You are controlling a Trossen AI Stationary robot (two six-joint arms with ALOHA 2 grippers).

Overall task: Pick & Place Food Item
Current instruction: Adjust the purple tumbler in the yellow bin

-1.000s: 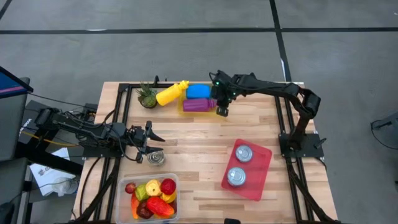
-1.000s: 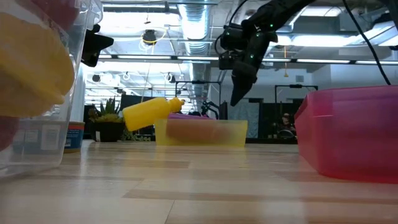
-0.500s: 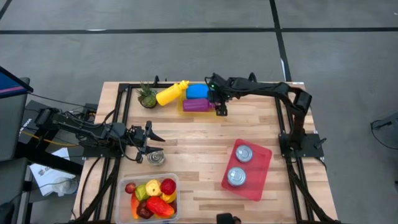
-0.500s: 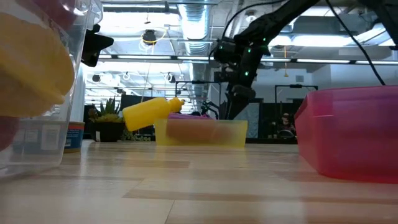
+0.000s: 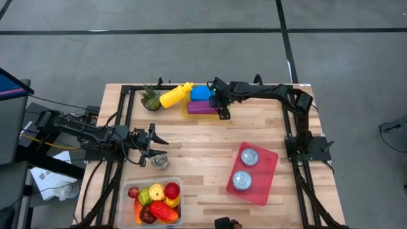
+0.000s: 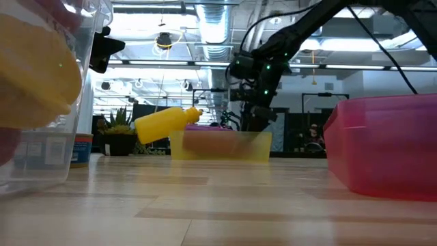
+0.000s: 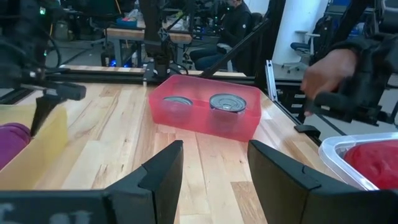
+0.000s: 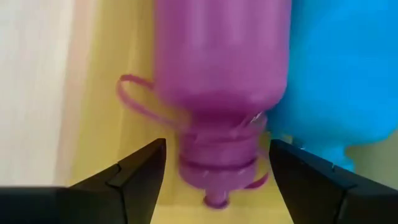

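High view: right tool (image 5: 220, 109) hangs over the yellow bin (image 5: 186, 109), lined up w/ the purple bottle (image 5: 202, 107) inside to grab it. 3 bottles there: purple, blue bottle (image 5: 201, 93), yellow bottle (image 5: 174, 96). 2 cans (image 5: 248, 156) in the red tray (image 5: 270, 172).

Left wrist view: left tool (image 7: 211, 171) waits spread open, holding nothing.

Right wrist view: fingers (image 8: 143, 165) wide apart around the purple bottle's cap, not squeezing yet.

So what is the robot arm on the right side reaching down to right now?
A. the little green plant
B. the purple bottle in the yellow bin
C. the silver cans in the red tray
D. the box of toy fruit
B: the right end effector hangs open over the cap end of the purple bottle lying in the yellow bin.
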